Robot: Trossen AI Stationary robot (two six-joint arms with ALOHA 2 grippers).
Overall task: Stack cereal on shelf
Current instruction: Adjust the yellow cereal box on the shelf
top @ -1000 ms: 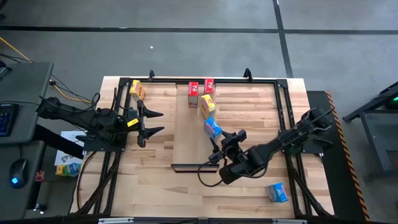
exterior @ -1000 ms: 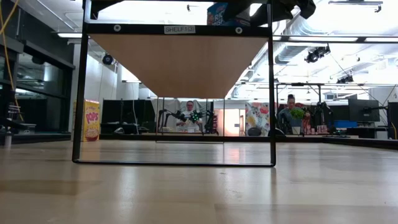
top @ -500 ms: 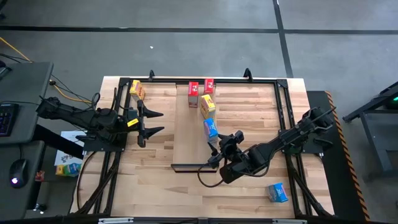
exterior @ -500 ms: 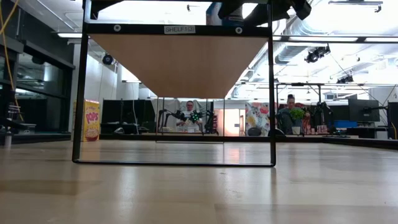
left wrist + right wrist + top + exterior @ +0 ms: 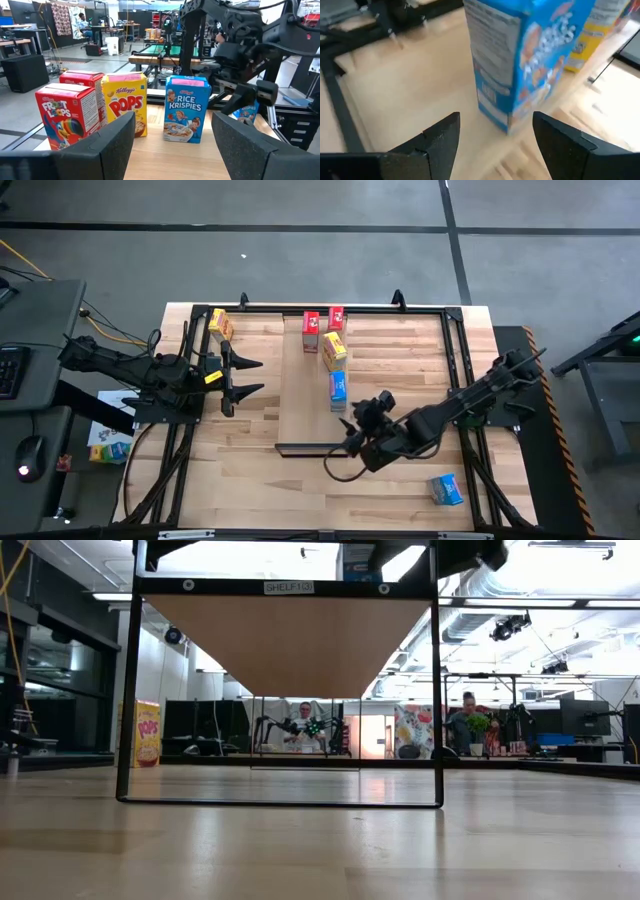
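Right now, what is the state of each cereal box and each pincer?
Rice Krispies box: upright on the shelf, released.
Corn Pops box: upright on the shelf.
Two Froot Loops boxes: upright on the shelf.
Second blue box: on the tabletop.
Second yellow box: on the tabletop.
Right pincer: open, empty, near the Rice Krispies box.
Left pincer: open, empty.

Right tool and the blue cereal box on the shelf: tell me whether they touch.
Apart. The right wrist view shows the blue box standing free on the shelf beyond the open right tool, bare wood between them.
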